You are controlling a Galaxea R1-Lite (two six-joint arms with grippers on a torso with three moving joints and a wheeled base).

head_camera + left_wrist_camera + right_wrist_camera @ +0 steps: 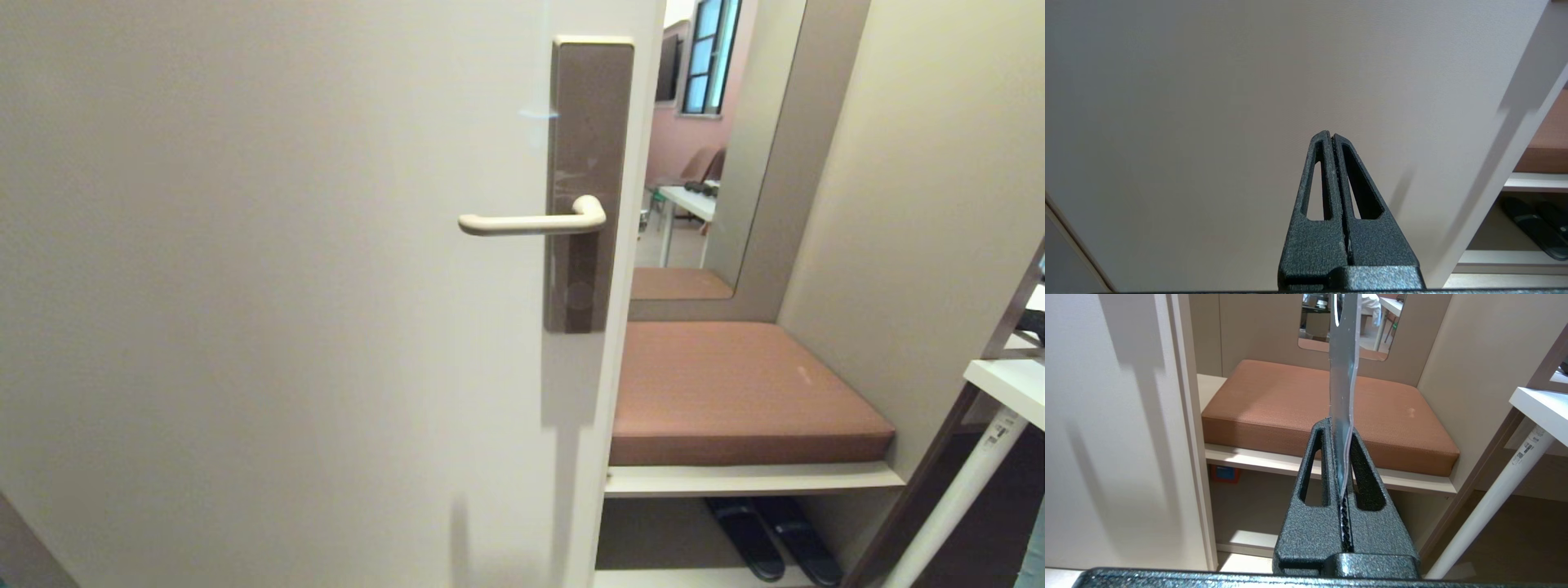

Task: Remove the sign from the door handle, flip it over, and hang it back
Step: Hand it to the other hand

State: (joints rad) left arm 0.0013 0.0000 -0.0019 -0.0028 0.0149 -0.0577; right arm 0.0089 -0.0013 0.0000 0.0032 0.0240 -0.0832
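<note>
The cream door handle (531,222) juts out level from its tall brown plate (589,163) on the pale door, and nothing hangs on it. Neither gripper shows in the head view. In the right wrist view my right gripper (1340,424) is shut on the sign (1343,375), a thin light-blue card seen edge-on that rises from between the fingers and runs out of the picture. It is held in front of the cushioned bench, to the side of the door's edge. My left gripper (1329,135) is shut on nothing and points at the bare door face (1208,102).
Beside the door's edge is an alcove with a brown cushion (735,392) on a white shelf, dark slippers (775,539) underneath and a mirror (718,147) behind. A white table with a slanted leg (955,498) stands at the right.
</note>
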